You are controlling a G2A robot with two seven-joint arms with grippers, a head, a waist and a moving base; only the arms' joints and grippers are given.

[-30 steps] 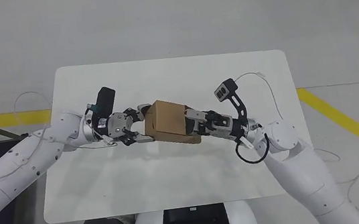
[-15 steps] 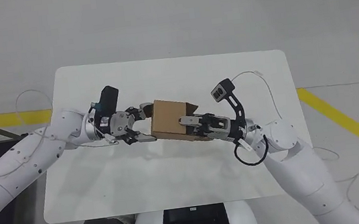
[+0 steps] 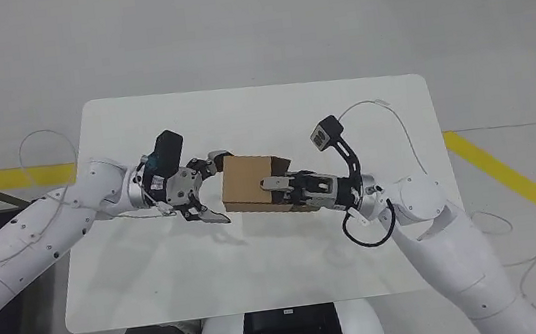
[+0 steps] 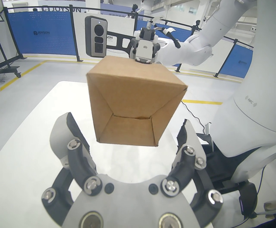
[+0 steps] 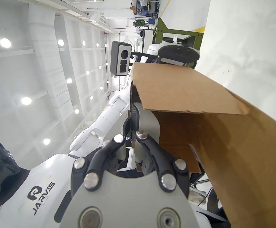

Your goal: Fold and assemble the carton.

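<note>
- We hold the carton (image 3: 250,182) mid-frame over the table (image 3: 140,273) — right gripper (image 3: 275,182) pinched on its wall, steadying it.
- Left gripper (image 3: 216,187) splayed at the folded end, not touching — probably ready to press it.

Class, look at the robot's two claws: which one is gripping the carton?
The right claw: it is shut on a wall of the carton. The left claw is spread open at the carton's other end, gripping nothing.

The carton (image 4: 133,86) is matt brown cardboard w/ rough edges. My left gripper (image 4: 127,117): grey metal plate, black rubber-like pads (image 4: 74,129). The table (image 3: 259,259) is smooth matt white.
</note>
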